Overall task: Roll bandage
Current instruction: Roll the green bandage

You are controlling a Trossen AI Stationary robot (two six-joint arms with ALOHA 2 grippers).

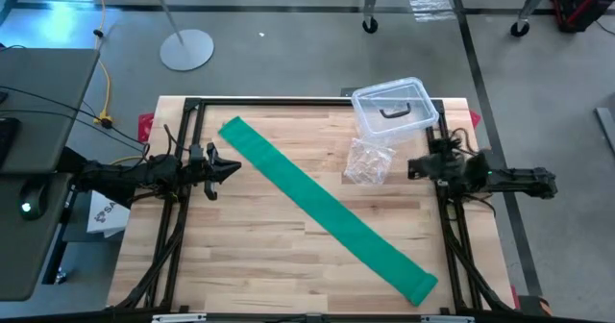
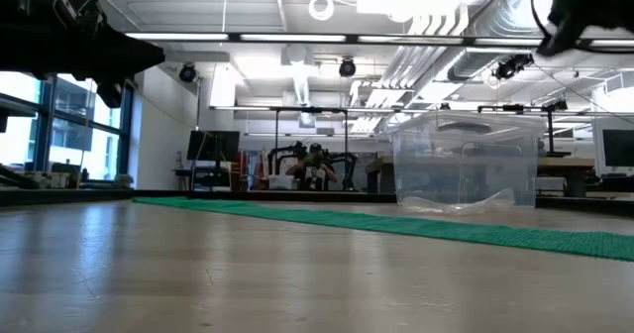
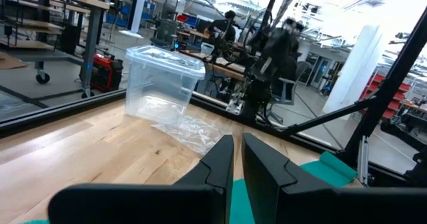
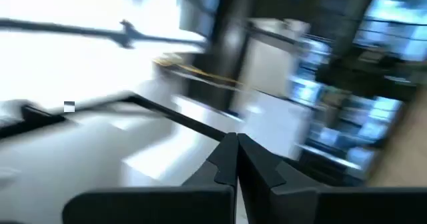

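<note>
Lying unrolled and flat, the bandage (image 1: 325, 207), stretching diagonally across the wooden surface (image 1: 240, 256) from the far left toward the near right corner, with its near end slightly folded over. Judging by the look: thin, soft, stretchy, light, probably a little grippy against the wood, so likely bunching or sliding if pushed rather than pinched; taking hold best at one short end, perhaps the far end close to the left arm, pinching the edge and turning it over onto itself. Hovering at the left edge of the surface, the left gripper (image 1: 228, 168), fingers (image 3: 217, 164) nearly together with only a thin gap and holding nothing, near the far end of the strip but not touching. Moving at the right edge, the right gripper (image 1: 415, 167), fingers (image 4: 225, 159) fully closed and empty. Sitting near the far right, a clear plastic box (image 1: 392, 108) with a crinkly clear bag (image 1: 368, 161) just beside it, both apart from the strip. Showing no readable brand, label or writing anywhere.
</note>
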